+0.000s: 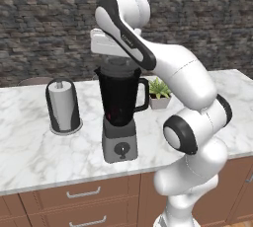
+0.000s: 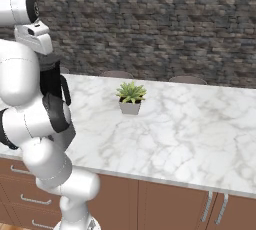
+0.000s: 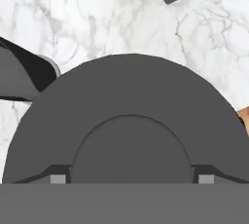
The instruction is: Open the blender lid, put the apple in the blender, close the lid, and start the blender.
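Centre of the left base view: the blender stands on the counter, a red shape — likely the apple — inside. Your gripper's fingers straddle the lid's knob; grip unclear. Lid seating and starting remain.

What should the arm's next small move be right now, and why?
Probably keep hold of the lid and lower it straight down onto the blender. In the hand view its fingertips sit on either side of the knob of the blender lid. In the left base view the lid seems still held just above the blender, and a dark-red shape, likely the apple, shows inside. The dial comes next.
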